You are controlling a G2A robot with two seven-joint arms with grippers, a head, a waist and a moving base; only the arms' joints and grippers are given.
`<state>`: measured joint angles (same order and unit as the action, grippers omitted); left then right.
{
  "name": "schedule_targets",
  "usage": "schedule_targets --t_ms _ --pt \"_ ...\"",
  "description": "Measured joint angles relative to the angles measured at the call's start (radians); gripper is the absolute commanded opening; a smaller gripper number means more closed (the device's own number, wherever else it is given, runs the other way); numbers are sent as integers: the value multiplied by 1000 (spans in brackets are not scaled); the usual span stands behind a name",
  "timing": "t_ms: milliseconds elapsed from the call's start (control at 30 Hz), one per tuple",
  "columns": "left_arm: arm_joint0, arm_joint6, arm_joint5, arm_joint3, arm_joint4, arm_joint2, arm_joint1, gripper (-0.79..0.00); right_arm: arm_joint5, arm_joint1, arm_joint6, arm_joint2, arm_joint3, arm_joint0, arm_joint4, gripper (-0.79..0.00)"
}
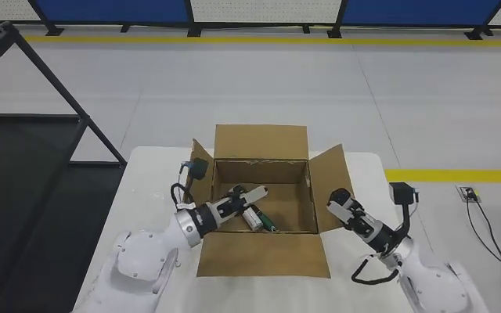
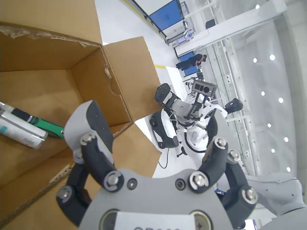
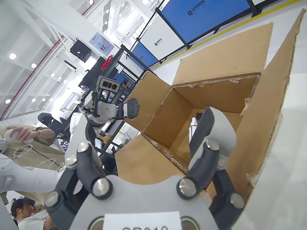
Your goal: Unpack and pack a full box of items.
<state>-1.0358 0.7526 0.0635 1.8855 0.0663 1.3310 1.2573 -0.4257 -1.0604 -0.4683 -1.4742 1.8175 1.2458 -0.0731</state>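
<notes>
**Left arm.** Reaches in from the robot's left, across the left flap of the cardboard box [image 1: 262,254]. The left gripper [image 1: 243,203] is roughly level over the box interior. Its fingers [image 2: 93,125] are spread wide, with nothing between them.

**Right arm.** Bent at the robot's right. The right gripper [image 1: 342,205] sits outside the box, just beside the right flap and over the white table [image 1: 156,168]. Its jaws are parted and empty.

**Box.** Stands mid-table with all four flaps folded outward.

**Contents.** A white tube [image 1: 251,218] and a green-and-black tool [image 1: 266,224] lie flat on the box floor, side by side, close to the front wall. Their long axes run diagonally across the floor. The tool's green end is the one nearer the front wall.

**Relation.** Both items lie well below the left gripper, outside the gap between its fingers. In the left wrist view the tool's green end meets the edge of one finger, but they do not touch.
</notes>
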Motion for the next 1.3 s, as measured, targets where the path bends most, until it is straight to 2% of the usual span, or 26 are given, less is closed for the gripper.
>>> schedule_targets --t_ms 167,433,767,1067,1300 --pt "-101 -17 10 49 -39 74 -11 0 22 0 -18 -5 -12 -9 19 0" --pt "-246 -115 -16 107 -28 160 -22 0 15 0 -24 -3 -9 -8 23 0" --pt "-409 -196 -101 138 -99 251 -29 0 17 0 -22 -3 -9 -8 21 0" --pt "-487 -227 -159 142 -149 294 -33 0 106 -2 -32 12 -14 -43 -5 0" --pt "-491 -212 -174 142 -184 327 -39 0 209 -4 -26 4 -76 -82 13 0"
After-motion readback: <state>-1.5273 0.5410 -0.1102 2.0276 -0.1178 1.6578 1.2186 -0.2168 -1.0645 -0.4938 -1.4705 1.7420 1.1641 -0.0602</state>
